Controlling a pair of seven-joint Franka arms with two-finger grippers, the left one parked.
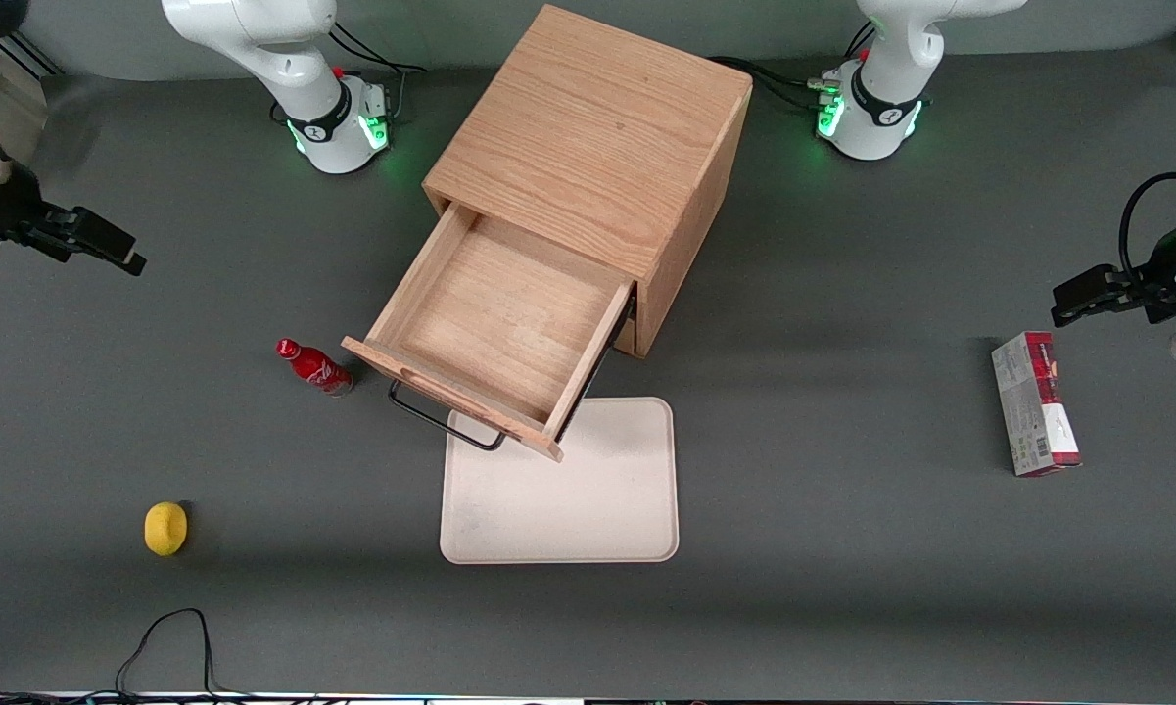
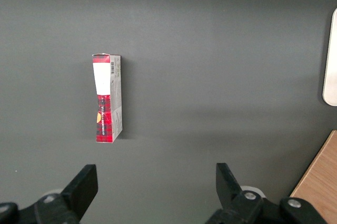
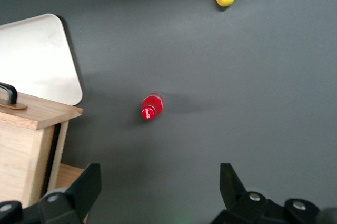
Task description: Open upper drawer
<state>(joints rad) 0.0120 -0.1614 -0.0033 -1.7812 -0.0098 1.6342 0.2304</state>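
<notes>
Here the upper drawer is standing pulled well out, its black bar handle lying well apart from the spread, empty gripper, toward the parked arm's end.

Claw hangs raised, apparently spread wide, holding nothing

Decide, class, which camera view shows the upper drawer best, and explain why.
The front view: the upper drawer is pulled out, its inside bare. The right wrist view catches only its front corner and handle end; the left wrist view, none of it. The open claw hangs off toward the working arm's end.
</notes>
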